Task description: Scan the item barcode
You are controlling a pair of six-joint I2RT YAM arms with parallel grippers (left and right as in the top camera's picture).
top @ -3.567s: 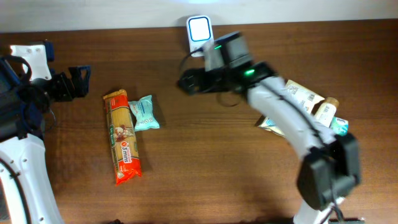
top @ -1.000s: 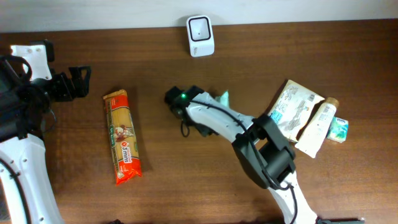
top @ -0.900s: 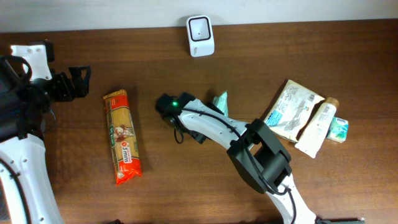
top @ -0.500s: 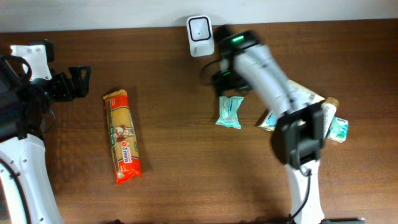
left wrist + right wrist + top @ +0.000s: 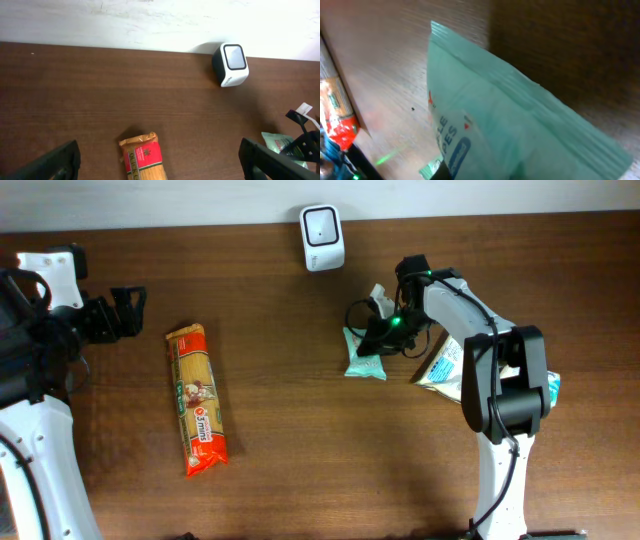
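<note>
Where right fingers (image 5: pixel 378 335) meet, teal packet (image 5: pixel 362 363) sits—pinched by its edge.

Scanner (image 5: pixel 322 224) at back, pasta pack (image 5: pixel 197 400) left, pouch (image 5: pixel 365 364) right of centre

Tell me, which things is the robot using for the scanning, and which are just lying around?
For the job:
packet
scanner
right hand, at the packet

Just lying about:
pasta
pouch
left hand, open, off to the side
</note>
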